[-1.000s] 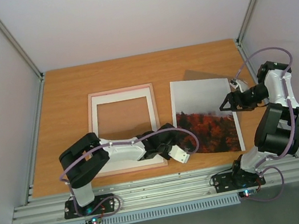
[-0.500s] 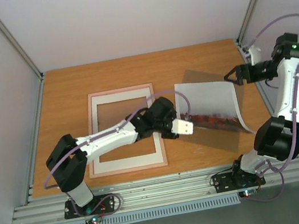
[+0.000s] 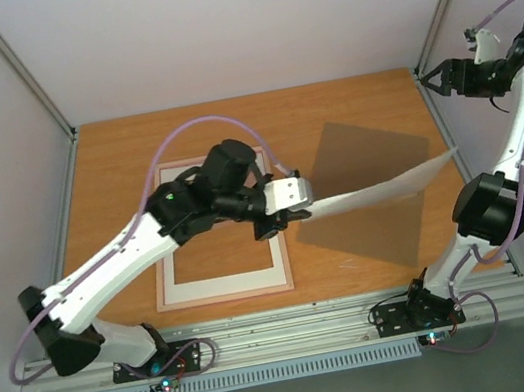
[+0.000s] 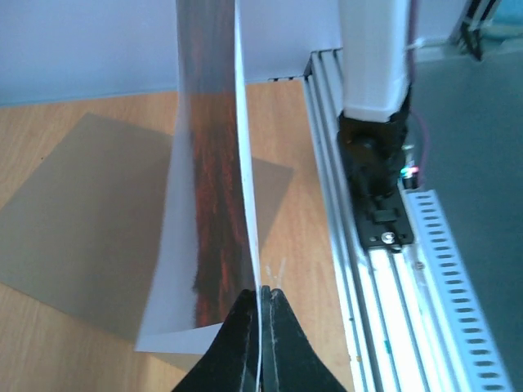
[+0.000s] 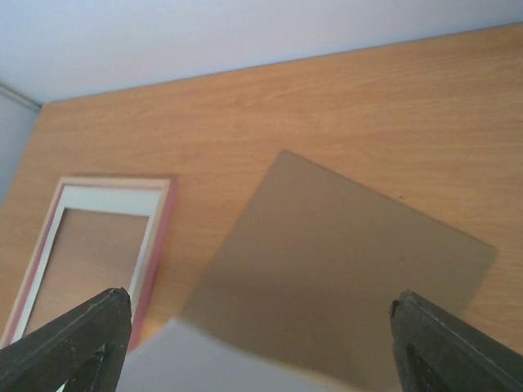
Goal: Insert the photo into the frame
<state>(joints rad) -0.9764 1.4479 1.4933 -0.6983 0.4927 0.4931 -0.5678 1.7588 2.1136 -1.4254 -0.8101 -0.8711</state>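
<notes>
The left hand (image 3: 295,212) is clamped on one long edge of the photo (image 3: 373,194), and its dark fingertips (image 4: 241,322) meet on the thin sheet. From that grip the photo stands clear of the surface (image 3: 114,161), turned almost on edge and slightly bowed, and it reaches away from the hand toward the right arm. Its printed face shows dark red-orange under a pale grey band, and its back is white. Below it a brown board (image 3: 356,154) lies flat with bare wood around all its edges. On the hand's other side lies the frame (image 3: 217,260), thin and pink-bordered, with a white mat (image 3: 227,285) inside it. The hand hangs over the frame's right border. Farthest off, the right hand (image 3: 434,79) is high by the side wall, fingers spread wide and holding nothing.
</notes>
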